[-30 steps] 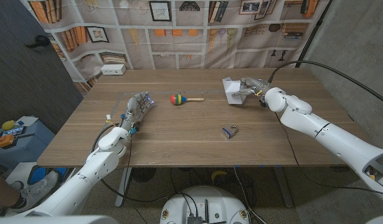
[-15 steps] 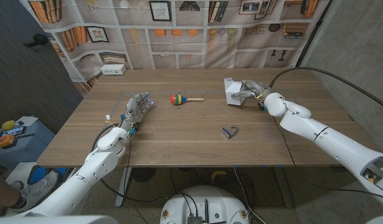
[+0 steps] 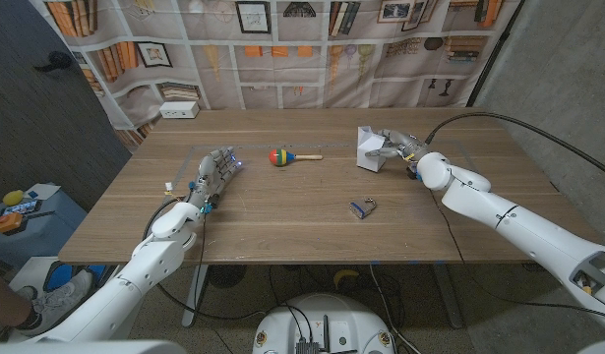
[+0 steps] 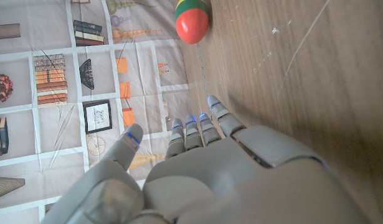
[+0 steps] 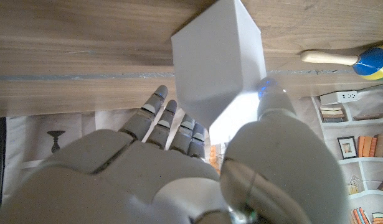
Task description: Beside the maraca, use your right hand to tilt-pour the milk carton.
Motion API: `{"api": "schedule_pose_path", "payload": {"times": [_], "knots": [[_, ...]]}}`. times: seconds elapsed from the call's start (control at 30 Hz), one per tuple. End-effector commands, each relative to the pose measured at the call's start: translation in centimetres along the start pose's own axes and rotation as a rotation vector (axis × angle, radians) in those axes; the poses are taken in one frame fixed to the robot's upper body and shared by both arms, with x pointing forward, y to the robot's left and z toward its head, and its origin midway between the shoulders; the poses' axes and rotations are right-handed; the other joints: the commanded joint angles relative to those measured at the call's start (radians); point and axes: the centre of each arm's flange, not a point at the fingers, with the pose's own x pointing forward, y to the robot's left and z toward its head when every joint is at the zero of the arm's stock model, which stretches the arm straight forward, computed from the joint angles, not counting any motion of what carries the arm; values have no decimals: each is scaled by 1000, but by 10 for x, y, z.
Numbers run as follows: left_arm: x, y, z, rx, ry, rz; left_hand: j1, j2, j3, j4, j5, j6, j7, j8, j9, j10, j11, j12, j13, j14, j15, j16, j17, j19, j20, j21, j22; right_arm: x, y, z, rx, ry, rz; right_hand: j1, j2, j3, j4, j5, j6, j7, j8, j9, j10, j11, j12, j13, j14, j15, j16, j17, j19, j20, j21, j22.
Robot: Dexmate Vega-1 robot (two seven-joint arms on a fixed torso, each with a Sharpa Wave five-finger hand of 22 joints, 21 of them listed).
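The right hand (image 3: 398, 146) grips the milk carton (image 3: 369, 147) at the far right part of the wooden table (image 3: 282, 211), thumb on one side and fingers (image 5: 169, 121) on the other, as the right wrist view shows. The carton is a plain white box with flat, smooth faces and sharp edges; it stands on the tabletop, and no writing or label can be read on it. The hand itself is grey, hard-shelled, with small blue lights at the fingertips.

The maraca (image 3: 285, 156) lies well apart from the carton, toward the table's middle: a round head banded red, yellow, green and blue, with a pale wooden handle pointing toward the carton. Nearer the front edge, between the two arms, sits a small padlock (image 3: 362, 207), dull metal with a bluish body.

The left hand (image 3: 215, 172) is held above the table left of the maraca, holding nothing, its fingers (image 4: 197, 127) straight and close together. The tabletop is brown wood with long grain and faint scratches. Behind it hangs a cloth (image 3: 312, 39) printed with bookshelves and picture frames.
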Motion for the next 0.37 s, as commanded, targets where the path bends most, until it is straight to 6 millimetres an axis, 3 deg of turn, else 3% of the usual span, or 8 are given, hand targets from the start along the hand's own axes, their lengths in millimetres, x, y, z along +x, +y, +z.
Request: {"api": "schedule_pose_path", "payload": {"times": [0.03, 0.17, 0.3, 0.37], "knots": [[-4, 3, 0, -2, -2, 3, 0, 74, 8, 0, -2, 8, 2, -1, 4, 8, 1, -3, 3, 3, 1, -2, 1, 10, -1, -3, 3, -5, 1, 1, -6, -7, 30, -2, -20, -4, 1, 10, -53, 8, -23, -2, -45, 8, -13, 5, -31, -24, -16, 7, -19, 13, -1, 6], [-4, 3, -1, -3, -1, 2, -1, 74, 8, 0, -2, 7, 2, -2, 4, 8, 4, -3, 3, 4, 0, -2, 1, 10, 0, -3, 3, -7, 0, 2, -6, -8, 51, -22, -32, -17, 9, 18, -134, 25, -63, -5, -142, 23, -31, -1, -79, 16, -37, 13, -64, 40, -5, 6], [-4, 4, -2, -5, -1, -1, -1, 74, 9, 0, -2, 8, 2, -1, 4, 8, 3, -3, 3, 3, 0, -2, 1, 10, 0, -3, 3, -9, -3, 3, 5, -6, 72, -55, -43, -38, 19, 26, -206, 25, -108, -8, -236, 47, -32, -13, -138, 60, -62, 18, -107, 60, -5, 6], [-4, 4, -3, -5, -1, -6, -1, 74, 9, 0, -2, 8, 3, -1, 4, 8, 3, -3, 3, 3, 0, -2, 1, 10, 0, -3, 3, -9, -5, 2, 14, -5, 75, -71, -46, -48, 25, 28, -225, 26, -121, -10, -256, 52, -29, -17, -154, 70, -67, 20, -126, 65, -7, 6]]}}
